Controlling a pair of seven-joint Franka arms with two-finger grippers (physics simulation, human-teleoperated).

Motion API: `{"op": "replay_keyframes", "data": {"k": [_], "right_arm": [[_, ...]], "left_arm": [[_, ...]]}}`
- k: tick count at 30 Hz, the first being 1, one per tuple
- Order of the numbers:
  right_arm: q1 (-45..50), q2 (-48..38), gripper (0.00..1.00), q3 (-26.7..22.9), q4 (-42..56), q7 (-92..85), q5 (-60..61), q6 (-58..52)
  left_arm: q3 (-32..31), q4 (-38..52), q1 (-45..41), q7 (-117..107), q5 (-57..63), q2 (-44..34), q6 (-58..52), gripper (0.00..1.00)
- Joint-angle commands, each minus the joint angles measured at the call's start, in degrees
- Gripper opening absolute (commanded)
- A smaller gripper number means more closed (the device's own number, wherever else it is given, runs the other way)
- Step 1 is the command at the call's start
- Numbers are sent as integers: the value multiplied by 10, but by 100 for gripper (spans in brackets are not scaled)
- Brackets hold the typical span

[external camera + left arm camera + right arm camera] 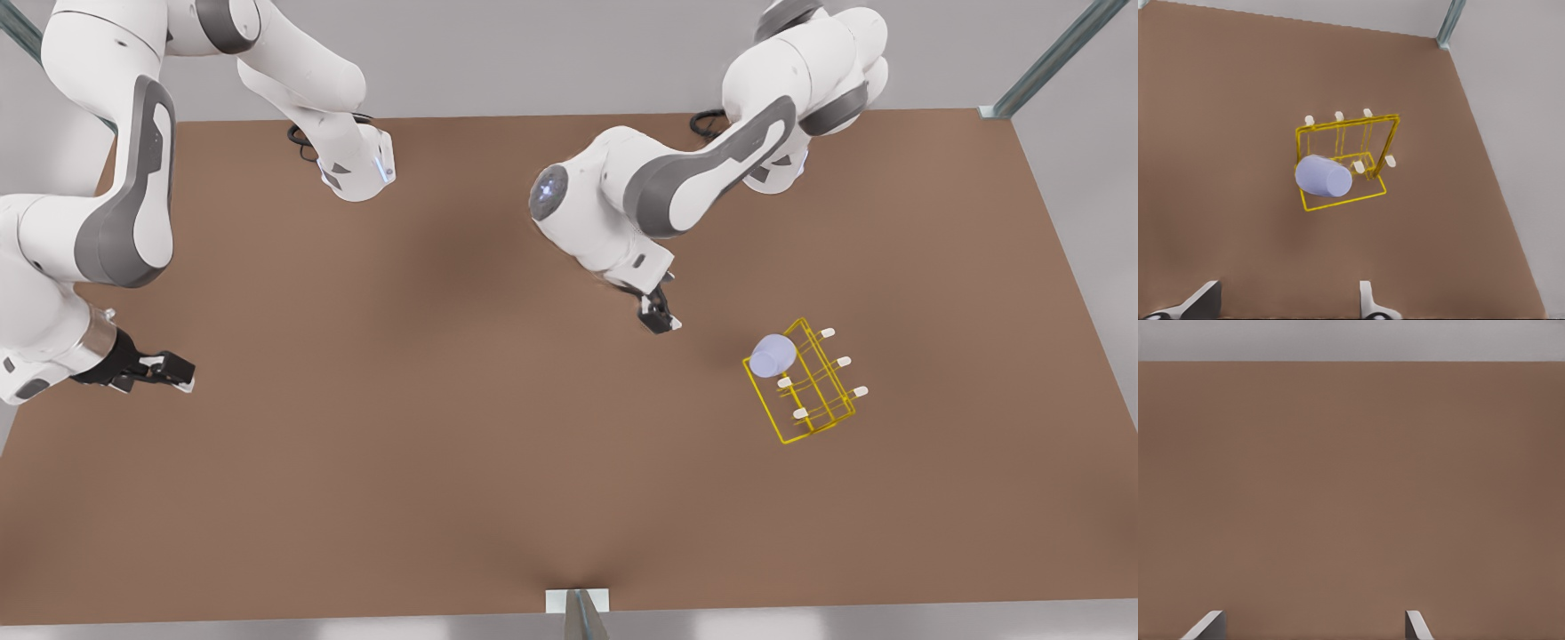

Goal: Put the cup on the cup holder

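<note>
Lavender tapered cup (772, 356) on yellow wire cup holder (805, 404)

arms: 2, glossy white shells | joints: grey bands | grippers: black | cables: black at bases

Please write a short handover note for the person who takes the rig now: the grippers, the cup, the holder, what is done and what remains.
Left gripper: open, empty, apart from the cup holder, facing it.
Right gripper: open, empty, waiting at the front view's left over the table.
The cup hangs sideways on a corner prong of the holder.
Done: the cup appears placed.
Left: probably only to confirm it sits firmly and move the left arm away.
</note>
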Motion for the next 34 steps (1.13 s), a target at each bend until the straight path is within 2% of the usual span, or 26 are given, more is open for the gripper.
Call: {"op": "replay_keyframes", "data": {"k": [1,2,4,5,6,7,8,9,11,13,20,34], "right_arm": [[0,1,100,0,0,-23,1,6],[1,1,100,0,1,-23,1,6],[-1,3,100,0,0,-23,1,7],[-2,3,100,0,0,-23,1,6],[-2,3,100,0,0,-23,1,6],[-3,4,100,0,0,-23,1,6],[-3,7,100,0,1,-23,0,7],[-3,8,100,0,1,-24,0,7],[-2,7,100,0,1,-24,0,7],[-1,7,100,0,0,-24,-1,7],[0,11,100,0,-1,-24,-1,12],[-2,18,100,0,-6,-26,-2,23]], "left_arm": [[-89,7,104,324,-68,-7,30,100],[-116,9,145,356,-68,-7,30,100],[-117,3,197,402,-69,-7,29,100],[-48,22,156,519,-72,-11,-21,100],[153,41,95,622,-183,-53,-17,100],[322,6,64,765,-295,-115,27,100],[357,-49,74,913,-331,-155,53,100],[359,-50,88,1049,-387,-161,34,100],[445,-45,91,1372,-470,-171,-22,100],[436,-44,112,1353,-492,-163,2,100],[433,-45,101,1341,-480,-111,24,100],[434,-46,100,1339,-479,-106,24,100]]}}
